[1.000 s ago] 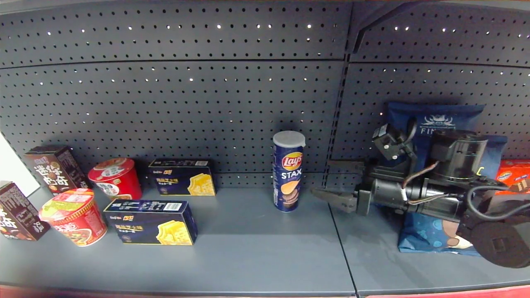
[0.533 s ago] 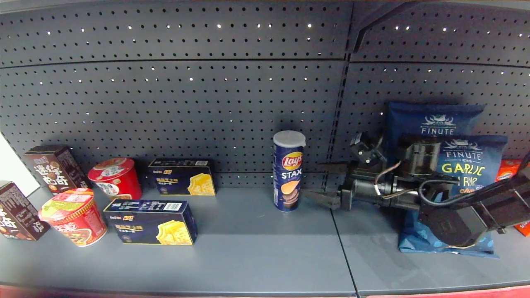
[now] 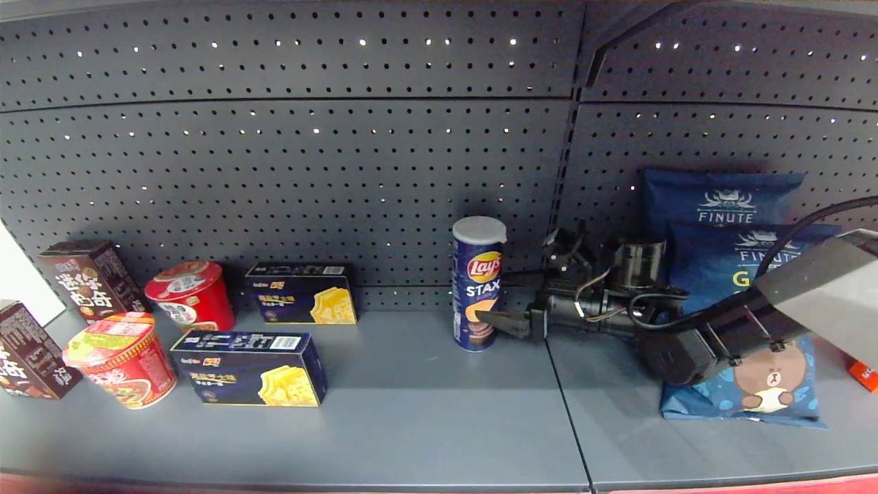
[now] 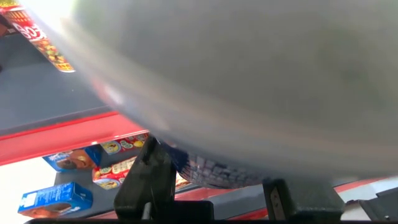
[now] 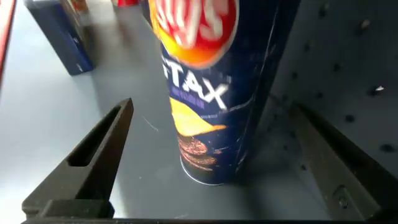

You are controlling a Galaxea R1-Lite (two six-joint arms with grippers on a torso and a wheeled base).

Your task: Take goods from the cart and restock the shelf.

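The shelf is a flat grey board. At the front on the left sit a brown box, a noodle cup and a blue box, all in a row. At the front on the right, a blue bag with a bear stands up.

A bit further back, in the middle, stands the chips can. It is upright and has a grey lid on top. The right gripper comes in from the right, low over the shelf. Its two fingers are spread wide, one on each side of the can. The can is between them, and they do not touch it.

By the back wall are another brown box, a red cup and a second blue box. A second blue bag leans behind the bear bag. The back wall is dark and full of small holes.

The left gripper has a big blurry grey shape over it, and I cannot tell if it is open or closed.
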